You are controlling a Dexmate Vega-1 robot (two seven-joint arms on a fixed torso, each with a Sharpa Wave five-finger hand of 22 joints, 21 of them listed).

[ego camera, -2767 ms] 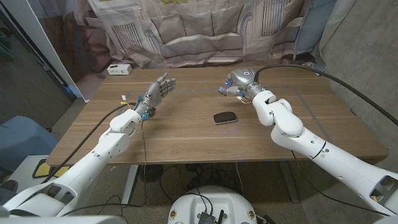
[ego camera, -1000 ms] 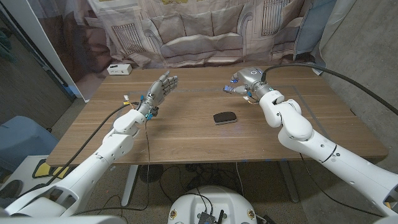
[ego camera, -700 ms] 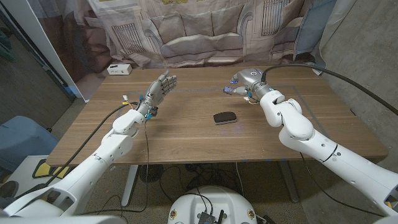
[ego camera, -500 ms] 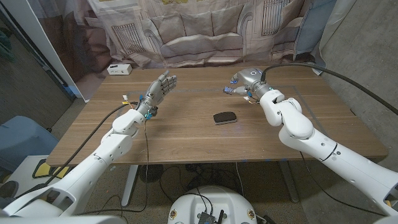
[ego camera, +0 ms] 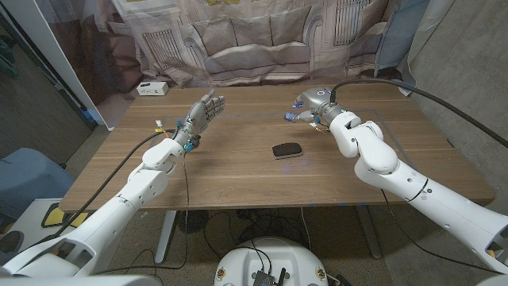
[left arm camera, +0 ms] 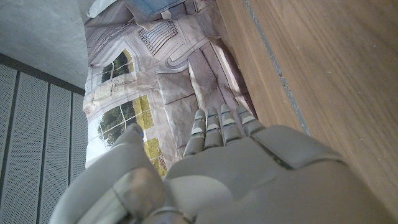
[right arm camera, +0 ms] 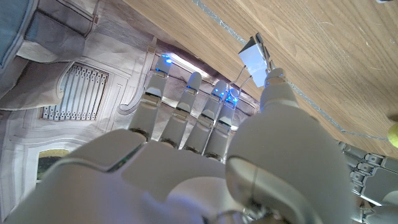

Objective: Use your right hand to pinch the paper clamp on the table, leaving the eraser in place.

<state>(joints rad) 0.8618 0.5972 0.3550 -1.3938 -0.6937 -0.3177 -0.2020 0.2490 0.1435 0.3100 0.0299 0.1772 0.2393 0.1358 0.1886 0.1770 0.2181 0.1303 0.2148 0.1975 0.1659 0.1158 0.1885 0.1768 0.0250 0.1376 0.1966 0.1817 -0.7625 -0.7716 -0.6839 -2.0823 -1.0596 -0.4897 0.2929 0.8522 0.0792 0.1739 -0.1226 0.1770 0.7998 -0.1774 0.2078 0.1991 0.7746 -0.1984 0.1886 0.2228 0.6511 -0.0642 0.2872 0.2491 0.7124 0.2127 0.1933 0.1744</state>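
Clamp (right arm camera: 255, 57) is being pinched by the right hand (ego camera: 309, 106) beyond the eraser (ego camera: 286, 149); left hand (ego camera: 202, 115) is hovering open.

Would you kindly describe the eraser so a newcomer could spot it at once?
On the wooden table, look near the middle, between the two arms. The eraser is a small, dark, rounded block lying alone on bare wood, nearer the right hand.

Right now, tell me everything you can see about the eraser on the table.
The eraser is a small, dark, rounded oblong with a paler rim at its near edge. It lies flat on the bare wooden table, near the middle. Nothing touches it: the right hand is farther back, the left hand off to the other side.
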